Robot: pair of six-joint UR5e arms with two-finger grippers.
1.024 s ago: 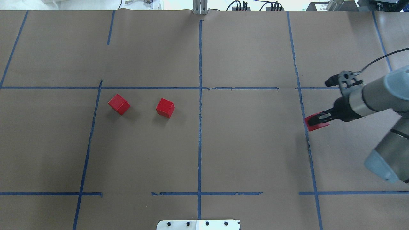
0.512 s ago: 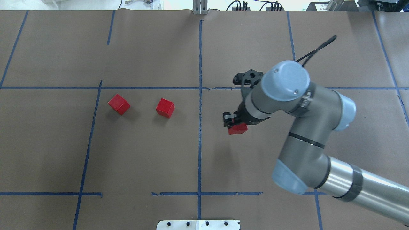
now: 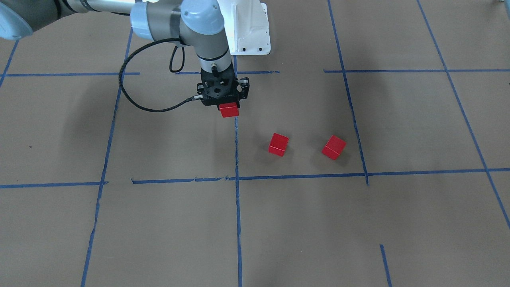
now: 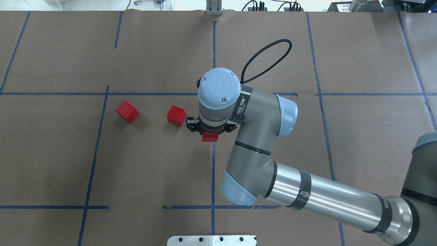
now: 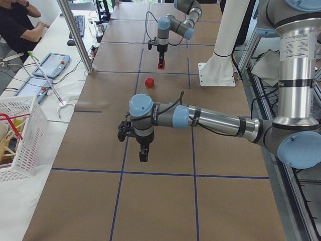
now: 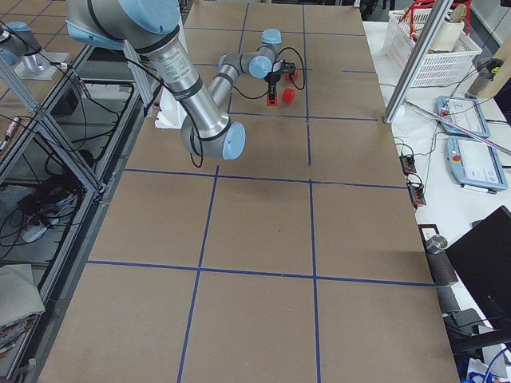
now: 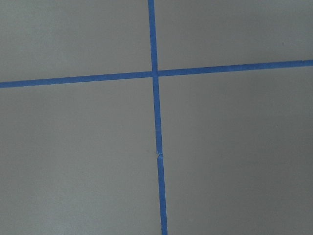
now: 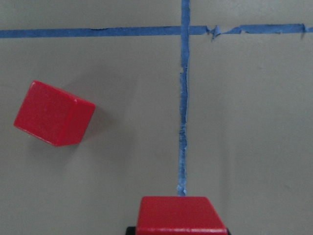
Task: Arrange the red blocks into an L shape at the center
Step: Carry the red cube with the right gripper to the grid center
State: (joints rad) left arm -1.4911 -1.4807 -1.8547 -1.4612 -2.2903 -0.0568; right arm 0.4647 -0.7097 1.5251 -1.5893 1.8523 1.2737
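Observation:
My right gripper is shut on a red block and holds it over the vertical blue tape line at the center. The front-facing view shows this gripper pointing down with the held block well above the table. Two more red blocks lie to its left: a near one and a farther one. The right wrist view has the held block at the bottom and the near one upper left. My left gripper shows only in the exterior left view; it is empty, but I cannot tell whether it is open or shut.
A black cable loops off the right wrist. The robot's white base plate sits at the near table edge. In the exterior left view a white basket, tablets and a seated person are beside the table.
The right arm has swept left from the right-hand cell to the centre tape line, carrying the red block. The two other blocks have not moved.

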